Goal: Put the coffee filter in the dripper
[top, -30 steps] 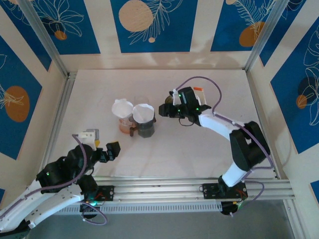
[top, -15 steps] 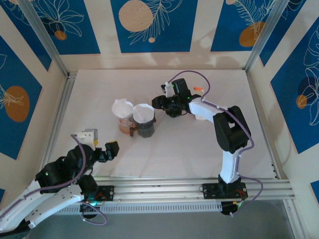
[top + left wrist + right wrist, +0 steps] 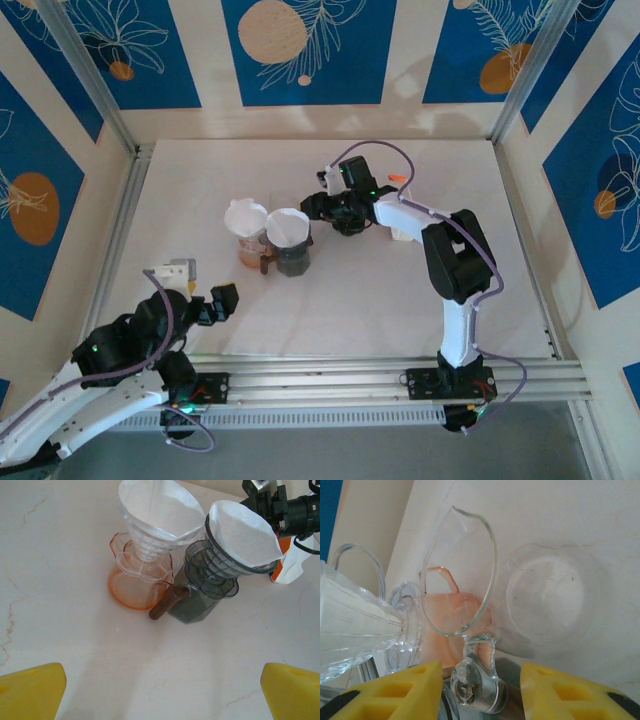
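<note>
Two drippers stand side by side mid-table. A clear ribbed dripper (image 3: 246,222) on an orange base (image 3: 134,586) holds a white coffee filter (image 3: 152,505). The dark grey dripper (image 3: 290,245) holds another white filter (image 3: 242,535). My right gripper (image 3: 318,207) sits just right of the grey dripper, jaws open. In the right wrist view its yellow fingers (image 3: 405,692) flank a clear glass handle (image 3: 477,677) with a gap on each side. My left gripper (image 3: 215,303) hangs open near the front left, nothing between its fingers (image 3: 32,690).
An orange and white packet (image 3: 291,565) lies on the table behind my right gripper. A clear glass vessel (image 3: 545,600) lies close behind the drippers. The table is ringed by white walls with blue panels (image 3: 310,50); an aluminium rail (image 3: 380,370) runs along the front.
My right gripper has moved left towards the grey dripper, its arm folding in, and its jaws have narrowed a little. The left arm and both drippers have stayed put.
</note>
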Robot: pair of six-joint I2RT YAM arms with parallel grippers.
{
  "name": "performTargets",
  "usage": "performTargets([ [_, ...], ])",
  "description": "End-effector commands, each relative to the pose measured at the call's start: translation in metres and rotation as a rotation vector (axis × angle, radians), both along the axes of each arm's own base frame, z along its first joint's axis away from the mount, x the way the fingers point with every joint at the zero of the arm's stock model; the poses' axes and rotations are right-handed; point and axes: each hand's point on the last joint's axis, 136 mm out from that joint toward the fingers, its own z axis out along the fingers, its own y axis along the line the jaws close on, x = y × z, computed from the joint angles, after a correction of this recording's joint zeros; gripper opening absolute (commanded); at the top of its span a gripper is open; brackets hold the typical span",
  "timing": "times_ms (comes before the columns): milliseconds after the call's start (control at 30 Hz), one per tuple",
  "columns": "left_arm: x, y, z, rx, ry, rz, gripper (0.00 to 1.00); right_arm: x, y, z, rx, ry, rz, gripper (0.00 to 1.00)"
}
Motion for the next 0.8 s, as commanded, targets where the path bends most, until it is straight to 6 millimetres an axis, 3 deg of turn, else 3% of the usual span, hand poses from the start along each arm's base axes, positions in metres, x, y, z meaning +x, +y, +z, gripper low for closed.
performTargets([
  [0, 0.002, 0.007, 0.006, -0.003, -0.009, 0.035, 1.0, -0.005, 0.002, -0.009, -0.045, 0.017, 0.024, 0.44],
  [333, 0.001, 0.008, 0.007, -0.012, -0.007, 0.04, 1.0, 0.004, -0.019, -0.01, -0.168, -0.019, -0.058, 0.37],
  [533, 0.0, 0.009, 0.007, -0.018, -0.003, 0.042, 1.0, 0.01, -0.028, 0.004, -0.179, -0.056, -0.097, 0.37],
  [767, 0.0, 0.008, 0.007, -0.025, 0.0, 0.042, 1.0, 0.005, -0.019, 0.022, -0.157, -0.119, -0.048, 0.47],
])
